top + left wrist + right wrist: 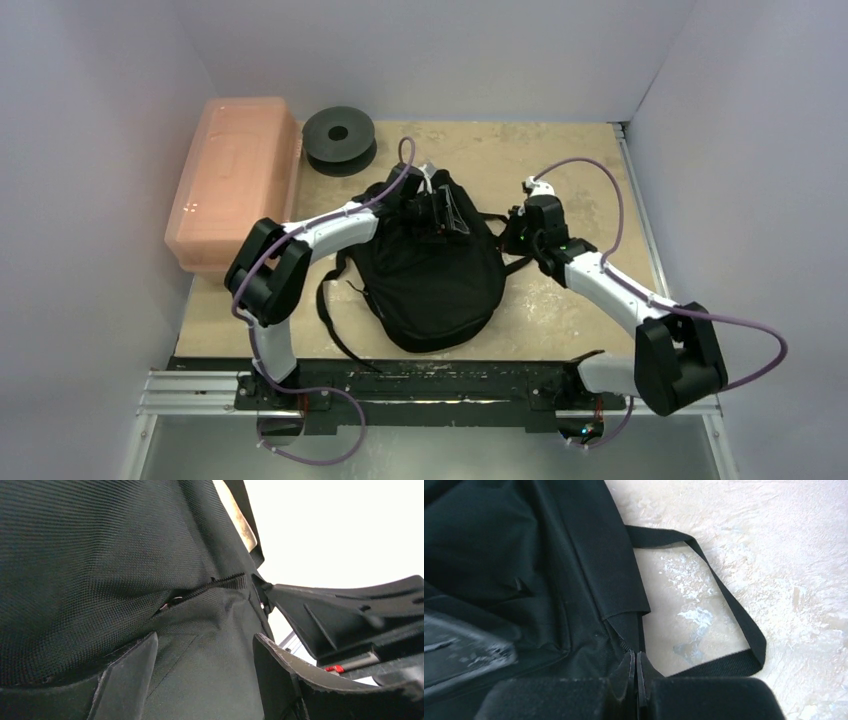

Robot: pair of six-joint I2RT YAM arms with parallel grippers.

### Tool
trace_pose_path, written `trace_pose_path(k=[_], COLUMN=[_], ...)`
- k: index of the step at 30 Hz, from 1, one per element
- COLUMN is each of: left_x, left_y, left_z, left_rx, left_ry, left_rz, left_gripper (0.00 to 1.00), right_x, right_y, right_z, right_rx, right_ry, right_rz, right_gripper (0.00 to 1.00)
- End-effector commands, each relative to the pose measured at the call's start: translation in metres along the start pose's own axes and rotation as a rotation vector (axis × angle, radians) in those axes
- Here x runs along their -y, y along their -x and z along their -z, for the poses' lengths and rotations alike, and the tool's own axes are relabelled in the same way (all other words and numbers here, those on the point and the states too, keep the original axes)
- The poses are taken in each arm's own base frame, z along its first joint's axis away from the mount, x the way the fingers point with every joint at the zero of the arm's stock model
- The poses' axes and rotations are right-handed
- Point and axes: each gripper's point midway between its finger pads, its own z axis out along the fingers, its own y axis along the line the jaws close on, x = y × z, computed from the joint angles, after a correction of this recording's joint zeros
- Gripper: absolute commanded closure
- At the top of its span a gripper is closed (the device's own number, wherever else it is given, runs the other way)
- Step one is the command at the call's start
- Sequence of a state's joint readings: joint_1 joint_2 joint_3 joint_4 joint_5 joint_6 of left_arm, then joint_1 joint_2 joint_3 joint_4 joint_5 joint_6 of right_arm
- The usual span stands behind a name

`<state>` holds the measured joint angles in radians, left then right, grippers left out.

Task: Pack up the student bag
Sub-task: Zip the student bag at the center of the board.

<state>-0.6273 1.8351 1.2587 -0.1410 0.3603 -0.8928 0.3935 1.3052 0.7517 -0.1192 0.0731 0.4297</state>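
The student bag [430,280] lies in the middle of the table, a soft black backpack. My left gripper [436,212] is at the bag's far top end. In the left wrist view it [205,637] is open, with bag fabric [100,555] and a zip line [210,586] between and beyond its fingers. My right gripper [515,235] is at the bag's right side. In the right wrist view it [635,654] is shut, pinching the bag's zip edge [624,642]. A black webbing strap [734,615] loops on the table beside it.
A pink translucent box [235,180] stands at the back left, with a black round spool [339,135] next to it. A long strap [335,320] trails from the bag toward the near left. White walls close in the table on three sides.
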Motion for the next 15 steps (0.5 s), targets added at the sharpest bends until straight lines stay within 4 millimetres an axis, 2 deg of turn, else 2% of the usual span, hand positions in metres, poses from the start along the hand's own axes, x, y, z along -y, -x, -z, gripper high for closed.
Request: trace_pose_path(k=[1, 7, 10, 12, 15], left_x=[-0.02, -0.042, -0.048, -0.05, -0.053], left_y=[0.038, 0.058, 0.063, 0.059, 0.048], left_z=[-0.021, -0.038, -0.043, -0.044, -0.039], left_rx=[0.102, 0.138, 0.153, 0.136, 0.124], left_ry=[0.073, 0.133, 0.146, 0.141, 0.126], left_rz=[0.041, 0.072, 0.069, 0.057, 0.061], left_gripper=[0.3, 0.3, 0.29, 0.29, 0.29], right_x=[-0.015, -0.029, -0.026, -0.016, -0.008], right_y=[0.017, -0.015, -0.026, -0.022, -0.002], right_z=[0.016, 0.039, 0.047, 0.047, 0.042], right_rx=[0.063, -0.062, -0.111, -0.099, -0.064], right_ry=[0.145, 0.253, 0.244, 0.181, 0.115], right_rz=[-0.057, -0.061, -0.068, -0.052, -0.006], right_gripper=[1.0, 1.0, 1.0, 1.0, 1.0])
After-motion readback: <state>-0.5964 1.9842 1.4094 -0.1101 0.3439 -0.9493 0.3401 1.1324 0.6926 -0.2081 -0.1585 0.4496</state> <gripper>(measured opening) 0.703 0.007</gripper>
